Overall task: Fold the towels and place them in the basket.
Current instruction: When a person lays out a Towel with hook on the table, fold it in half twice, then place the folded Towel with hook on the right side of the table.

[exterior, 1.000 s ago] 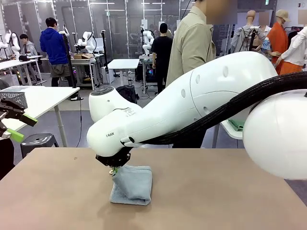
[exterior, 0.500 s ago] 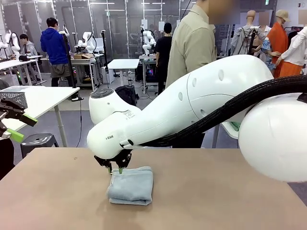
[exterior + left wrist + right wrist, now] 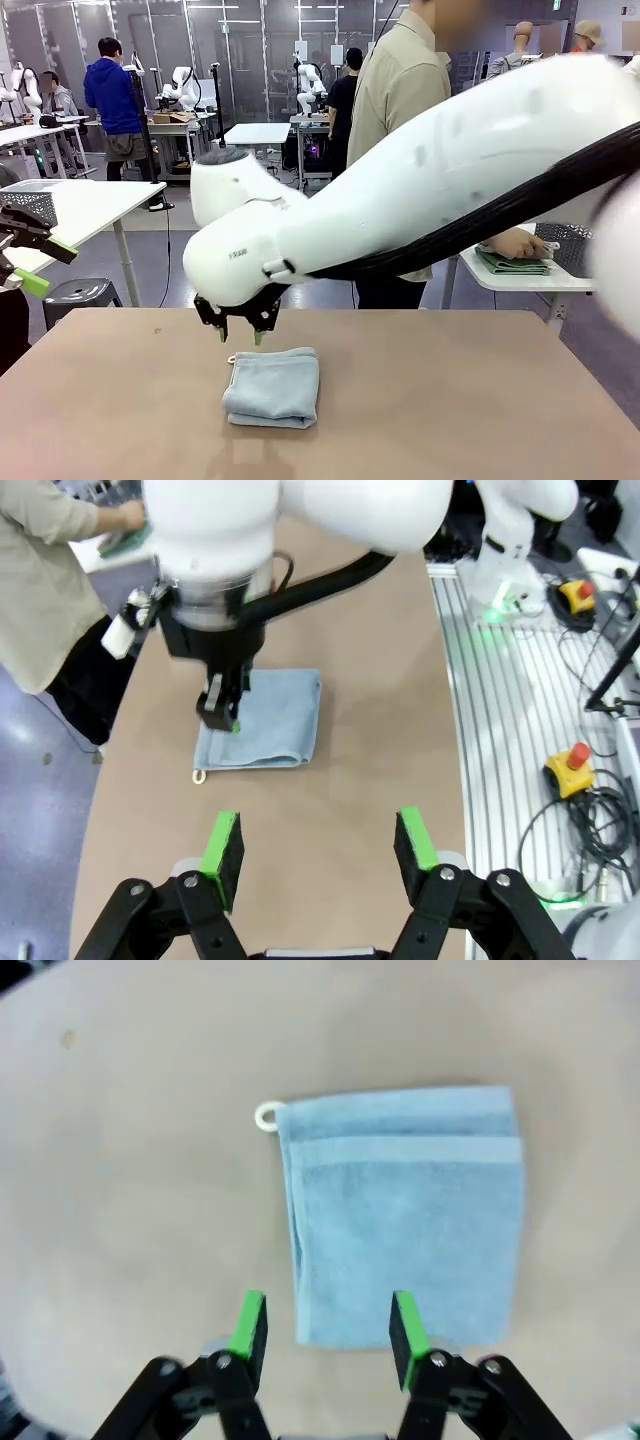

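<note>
The right gripper (image 3: 327, 1330) has its two green-padded fingers (image 3: 250, 1325) well apart, and nothing is between them. In the right wrist view they point down at the near edge of the towel (image 3: 410, 1220). In the front view this gripper (image 3: 240, 338) hangs just above the far left corner of the towel (image 3: 275, 385) and does not touch it.

The towel is light blue and folded into a flat, nearly square packet. One folded layer lies over another, so a narrow strip of the lower layer shows along one side. Its small white loop (image 3: 267, 1116) sticks out at one corner and rests on the table (image 3: 450, 400). The towel lies flat on the brown tabletop, near the middle and a little toward the robot's left.

The white right arm reaches across from the right of the front view, and it looks blurred there.

The left gripper (image 3: 318, 842) is also spread wide and holds nothing. It looks from above at the bare table, with the towel (image 3: 265, 720) and the right gripper (image 3: 222, 702) farther ahead. In the front view the left gripper (image 3: 45, 265) is at the left edge, off the side of the table.

At the far side a person (image 3: 400, 90) in a beige shirt stands, with one hand (image 3: 515, 243) on a green folded cloth (image 3: 510, 265) on a small white side table (image 3: 520, 283). Behind that cloth a dark mesh wall (image 3: 572, 240) shows; I cannot tell if it is the basket.
</note>
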{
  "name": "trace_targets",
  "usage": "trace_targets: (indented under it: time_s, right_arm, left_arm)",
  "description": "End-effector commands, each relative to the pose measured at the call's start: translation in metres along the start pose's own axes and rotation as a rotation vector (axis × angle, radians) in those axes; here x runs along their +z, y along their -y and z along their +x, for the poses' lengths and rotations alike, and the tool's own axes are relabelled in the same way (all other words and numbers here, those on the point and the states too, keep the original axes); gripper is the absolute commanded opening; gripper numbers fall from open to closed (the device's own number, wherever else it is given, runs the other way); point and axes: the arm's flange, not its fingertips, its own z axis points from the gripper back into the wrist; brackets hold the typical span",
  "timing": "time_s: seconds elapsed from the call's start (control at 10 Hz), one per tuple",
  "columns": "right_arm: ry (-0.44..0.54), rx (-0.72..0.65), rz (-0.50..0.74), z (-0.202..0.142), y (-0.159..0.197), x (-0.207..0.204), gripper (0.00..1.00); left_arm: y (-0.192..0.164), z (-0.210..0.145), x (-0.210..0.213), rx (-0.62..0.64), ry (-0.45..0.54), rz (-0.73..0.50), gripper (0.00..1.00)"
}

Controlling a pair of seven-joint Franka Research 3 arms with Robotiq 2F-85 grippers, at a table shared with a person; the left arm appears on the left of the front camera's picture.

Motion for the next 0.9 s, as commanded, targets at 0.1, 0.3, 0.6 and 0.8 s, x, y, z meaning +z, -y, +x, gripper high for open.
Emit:
trace_targets:
  time_s: [0.1,0.3,0.6,0.8]
  right_arm:
    - [-0.026,0.034,0.065,-0.032,0.072,0.044,0.63]
    - [-0.041,0.088,0.061,-0.040,0.100,0.062,0.63]
    - [-0.058,0.161,0.063,-0.044,0.133,0.074,0.63]
    - [-0.057,0.190,0.104,-0.044,0.154,0.071,0.63]
  left_arm:
    - [0.000,0.002,0.001,-0.021,0.029,-0.005,0.77]
    - [0.000,0.002,0.001,-0.021,0.029,-0.005,0.77]
    - [0.000,0.002,0.001,-0.021,0.029,-0.005,0.77]
    - [0.000,0.002,0.001,-0.021,0.029,-0.005,0.77]
